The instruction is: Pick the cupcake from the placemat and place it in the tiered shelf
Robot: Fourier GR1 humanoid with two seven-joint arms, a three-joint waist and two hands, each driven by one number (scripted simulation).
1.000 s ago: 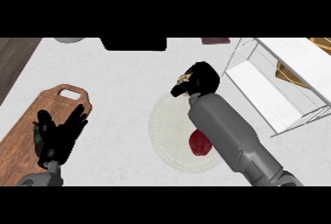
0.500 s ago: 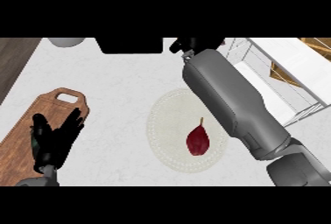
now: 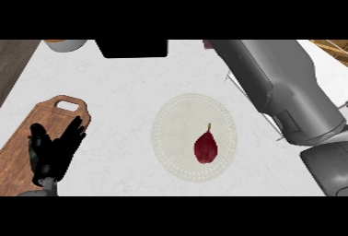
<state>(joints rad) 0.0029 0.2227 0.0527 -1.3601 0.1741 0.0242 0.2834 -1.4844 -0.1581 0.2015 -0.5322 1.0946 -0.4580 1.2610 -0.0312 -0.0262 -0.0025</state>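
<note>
Head view, looking down on the white marbled surface (image 3: 122, 101).

- We noted the left hand (image 3: 54, 148) at the near left, open, fingers straight and pointing far, resting over the near end of a wooden cutting board (image 3: 31, 138).
- The right forearm (image 3: 279, 83) crossed the right side and ran out past the far edge. The right hand was out of view, so we could not tell its state.
- The round pale placemat (image 3: 178, 120) lay mid-surface, carrying only a dark red item (image 3: 206, 146), teardrop-shaped with a thin stem.
- We could not see the cupcake anywhere, so we could not tell its place.
- The tiered shelf (image 3: 330, 60) showed partly at the far right, behind the forearm.
- A black block (image 3: 132, 48) and a bowl (image 3: 66, 44) sat at the far edge.
</note>
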